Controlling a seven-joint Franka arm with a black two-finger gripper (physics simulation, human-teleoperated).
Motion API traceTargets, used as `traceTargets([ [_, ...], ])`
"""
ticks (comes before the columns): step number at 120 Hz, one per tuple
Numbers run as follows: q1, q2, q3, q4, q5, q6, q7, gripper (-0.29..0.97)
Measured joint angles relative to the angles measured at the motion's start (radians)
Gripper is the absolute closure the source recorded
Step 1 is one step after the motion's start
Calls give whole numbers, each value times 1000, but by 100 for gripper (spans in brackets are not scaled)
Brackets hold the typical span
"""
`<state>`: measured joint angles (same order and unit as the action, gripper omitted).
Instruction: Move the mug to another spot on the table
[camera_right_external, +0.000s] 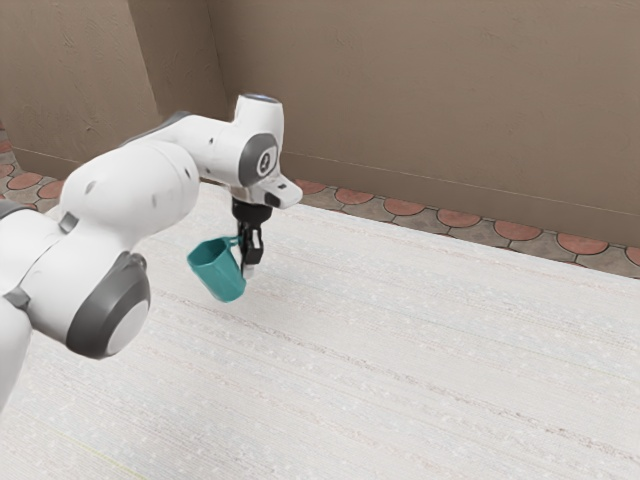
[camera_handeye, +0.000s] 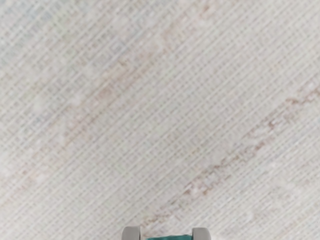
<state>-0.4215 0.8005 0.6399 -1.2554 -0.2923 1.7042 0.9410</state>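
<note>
The pale, woven-looking table top (camera_right_external: 430, 340) spreads across most of the room in front of me. A beige wall and a strip of terracotta floor tiles (camera_right_external: 460, 218) lie beyond its far edge. The white seven-joint arm (camera_right_external: 130, 200) comes in from the exterior view's left and bends down over the far-left part of the table.

The small teal mug (camera_right_external: 216, 270) hangs from its end. It looks lifted clear of the surface, though I cannot make out a shadow to be sure. It is tilted: its mouth leans up toward the exterior view's left and its base swings down toward the right.

The black two-finger gripper (camera_right_external: 250, 258) points straight down and is closed on the mug's handle. The cup's body sits off to the exterior view's left of the fingers, not centred under them. In the wrist view a sliver of teal (camera_handeye: 169, 237) shows between the two grey fingertips (camera_handeye: 131, 233), with only bare table below.

Because the mug hangs to one side of the hand, I judge it will touch down base-edge first. The wide bare stretch toward the exterior view's right looks like the natural place to carry it.
</note>
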Motion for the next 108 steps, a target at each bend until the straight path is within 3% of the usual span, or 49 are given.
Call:
traceTargets([
  [39, -63, 6, -26, -33, 8, -7, -70, 77],
  [108, -70, 41, -70, -56, 5, 3, -164, 79],
])
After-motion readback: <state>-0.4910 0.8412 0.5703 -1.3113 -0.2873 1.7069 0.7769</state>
